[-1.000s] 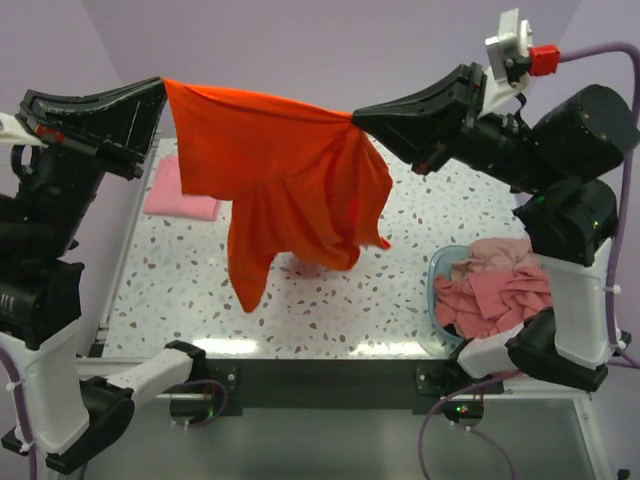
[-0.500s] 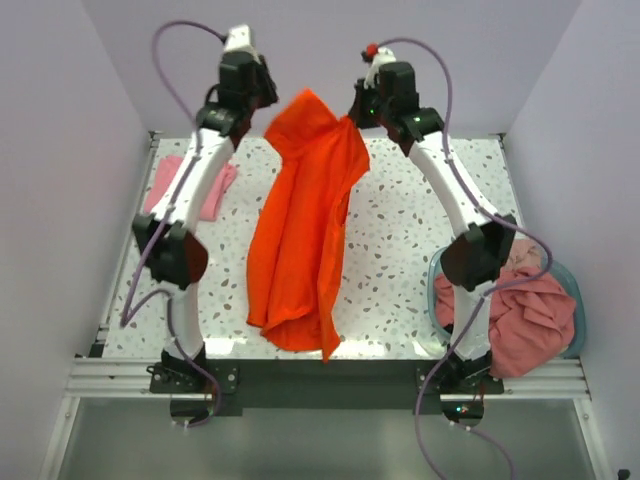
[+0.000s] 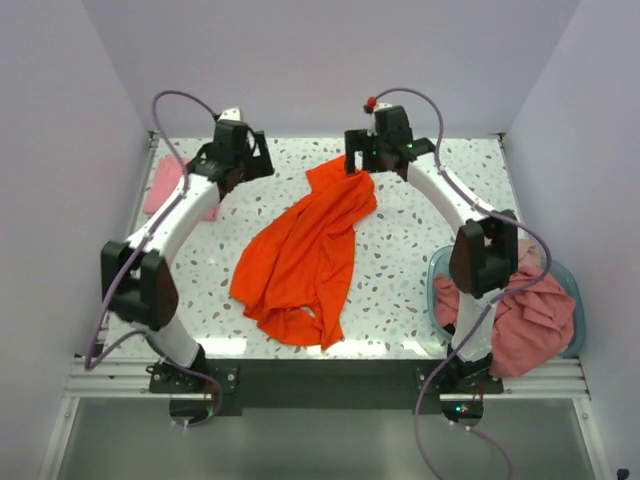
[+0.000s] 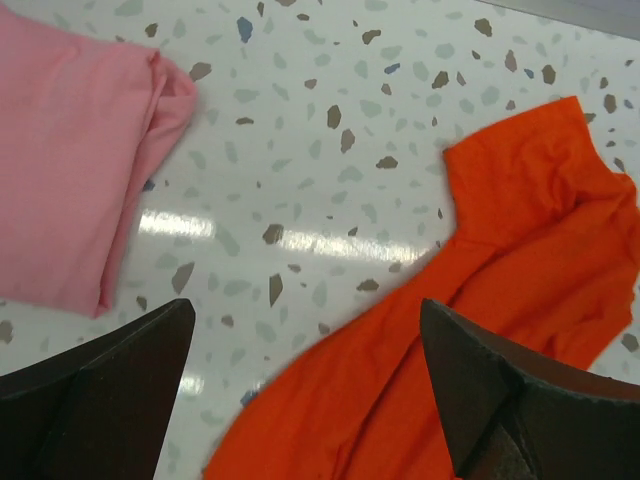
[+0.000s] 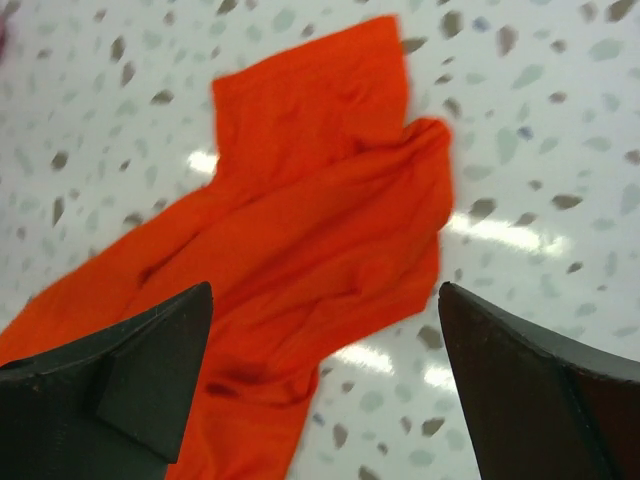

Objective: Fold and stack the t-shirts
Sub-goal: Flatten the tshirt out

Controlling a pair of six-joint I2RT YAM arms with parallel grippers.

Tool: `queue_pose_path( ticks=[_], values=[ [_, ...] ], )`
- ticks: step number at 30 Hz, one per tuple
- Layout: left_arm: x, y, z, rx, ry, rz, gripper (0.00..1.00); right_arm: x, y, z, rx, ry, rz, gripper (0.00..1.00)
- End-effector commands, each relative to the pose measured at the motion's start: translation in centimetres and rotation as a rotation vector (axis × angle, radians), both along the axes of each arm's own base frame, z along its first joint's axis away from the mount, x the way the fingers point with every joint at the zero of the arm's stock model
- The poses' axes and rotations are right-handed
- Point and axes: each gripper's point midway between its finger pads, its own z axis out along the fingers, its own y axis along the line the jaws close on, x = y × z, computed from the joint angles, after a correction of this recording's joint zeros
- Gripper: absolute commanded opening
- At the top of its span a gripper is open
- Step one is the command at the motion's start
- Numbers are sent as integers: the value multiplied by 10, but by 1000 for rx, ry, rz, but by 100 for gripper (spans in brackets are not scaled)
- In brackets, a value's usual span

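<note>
A speckled table (image 3: 400, 250) is shown from above, boxed in by lilac walls. The orange shirt (image 3: 305, 260) is spread rumpled across the middle of the frame. A pink shirt (image 3: 165, 185) is folded at the upper left, and salmon shirts (image 3: 530, 320) are heaped in the tub (image 3: 436, 290) at the lower right.

In the left wrist view, the left gripper (image 4: 307, 330) is held apart and empty, with orange cloth at the right.

In the right wrist view, the right gripper (image 5: 325, 300) is likewise spread over the bunched upper end, nothing pinched.

The shirt probably has to be flattened before folding. Two outer corners are best taken, one per gripper, in a single layer, and drawn apart evenly.
</note>
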Motion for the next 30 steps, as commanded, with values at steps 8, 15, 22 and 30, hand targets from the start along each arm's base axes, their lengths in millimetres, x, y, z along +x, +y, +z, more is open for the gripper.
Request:
queue_pose_path(
  ticks=[8, 15, 22, 30],
  values=[
    [-188, -31, -85, -268, 245, -77, 100, -181, 143, -59, 87, 152, 335, 99],
    [-229, -46, -133, -381, 347, -109, 100, -219, 158, -121, 26, 312, 348, 99],
    [-211, -6, -148, -156, 363, 58, 100, -272, 78, -169, -126, 436, 192, 99],
    [-152, 11, -129, -29, 302, 125, 100, -348, -9, -168, -150, 527, -32, 99]
  ],
)
